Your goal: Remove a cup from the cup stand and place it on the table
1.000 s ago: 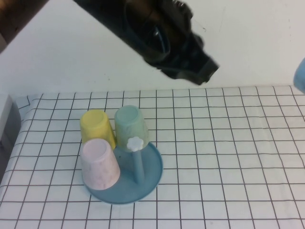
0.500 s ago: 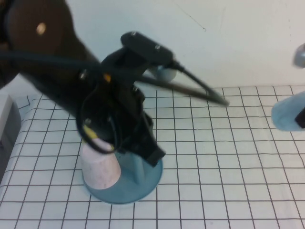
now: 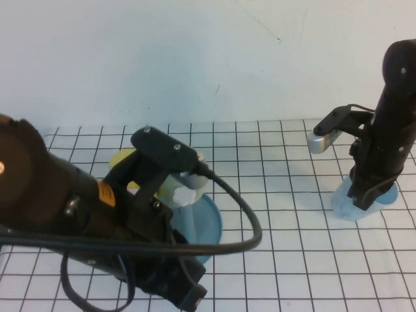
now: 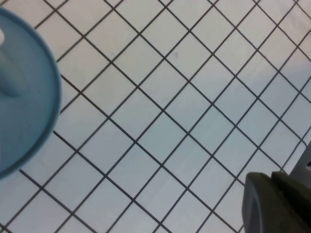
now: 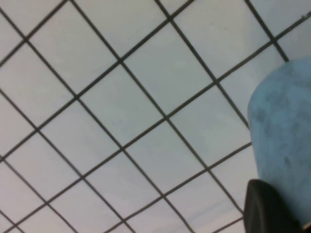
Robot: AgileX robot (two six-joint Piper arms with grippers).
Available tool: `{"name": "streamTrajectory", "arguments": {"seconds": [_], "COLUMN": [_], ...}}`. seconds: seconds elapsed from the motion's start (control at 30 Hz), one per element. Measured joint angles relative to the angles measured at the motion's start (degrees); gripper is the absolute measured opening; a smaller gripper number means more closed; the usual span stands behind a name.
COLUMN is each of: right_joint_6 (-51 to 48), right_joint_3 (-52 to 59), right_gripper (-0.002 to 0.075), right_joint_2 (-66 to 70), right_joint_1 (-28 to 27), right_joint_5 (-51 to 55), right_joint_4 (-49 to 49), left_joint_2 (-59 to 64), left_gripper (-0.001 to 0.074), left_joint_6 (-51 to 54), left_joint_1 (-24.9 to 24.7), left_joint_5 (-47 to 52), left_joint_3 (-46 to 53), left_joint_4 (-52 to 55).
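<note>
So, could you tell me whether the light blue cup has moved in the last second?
Yes. The cup, in the right claw, came down from the right edge onto the table.

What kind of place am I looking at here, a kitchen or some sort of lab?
Probably a robot test bench, not a kitchen: a table under a gridded white cloth against a bare wall, a cup stand under the left hand, and the right hand at a blue cup.

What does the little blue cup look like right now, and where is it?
The cup is small, light blue and faintly speckled, like plastic, with no handle. It sits on the table at the robot's right, far from the cup stand. The right end effector is down on it, hiding most of it. The left end effector is well above the stand, not touching the cup.
</note>
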Motion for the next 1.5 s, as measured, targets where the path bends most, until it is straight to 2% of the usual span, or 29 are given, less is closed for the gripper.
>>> {"name": "streamTrajectory", "arguments": {"seconds": [0.2,0.43,0.57,0.7,0.8,0.9,0.97,1.1,1.23,1.37,1.5], "right_joint_6": [0.0,3.19,5.53,6.36,6.44,6.23,5.87,4.93,4.79,5.56,7.95], "right_joint_3": [-4.55,-10.49,-12.51,-12.51,-12.51,-12.51,-12.34,-8.21,0.65,13.23,25.98], "right_gripper": [0.0048,0.028,0.0316,0.0277,0.0191,0.0069,0.0032,0.0007,0.0003,0.0001,0.0], "right_joint_2": [4.59,4.94,3.23,-1.65,-6.34,-12.01,-15.61,-24.18,-33.66,-44.08,-54.86], "right_joint_1": [0.13,0.13,0.13,0.13,0.13,0.13,0.13,0.13,0.13,0.13,0.13], "right_joint_5": [0.79,0.88,0.88,1.24,1.48,1.85,1.96,2.04,1.87,-3.67,-11.35], "right_joint_4": [-0.65,-0.65,-0.65,-0.65,-0.65,-0.65,-0.65,-0.65,-0.89,-1.11,-1.11], "left_joint_2": [-0.14,-1.4,-3.03,-5.59,-8.0,-10.84,-12.99,-17.34,-21.6,-25.56,-30.31], "left_gripper": [0.0001,0.0001,0.0001,0.0001,0.0001,0.0001,0.0,-0.0001,-0.0001,-0.0001,-0.0001], "left_joint_6": [0.0,0.29,1.26,1.47,1.19,-0.85,-3.39,-9.39,-14.38,-16.73,-17.92], "left_joint_1": [-0.09,-0.09,-0.09,-0.09,-0.09,-0.09,-0.09,-0.09,-0.09,-0.09,-0.09], "left_joint_5": [-1.34,-5.25,-8.86,-11.71,-13.45,-15.0,-15.1,-14.99,-14.8,-15.4,-20.23], "left_joint_3": [2.4,2.51,2.51,2.51,2.51,2.51,2.51,2.6,2.6,3.26,9.3], "left_joint_4": [-0.44,-0.67,-0.3,2.76,6.59,11.79,16.28,25.7,32.19,34.48,35.41]}}
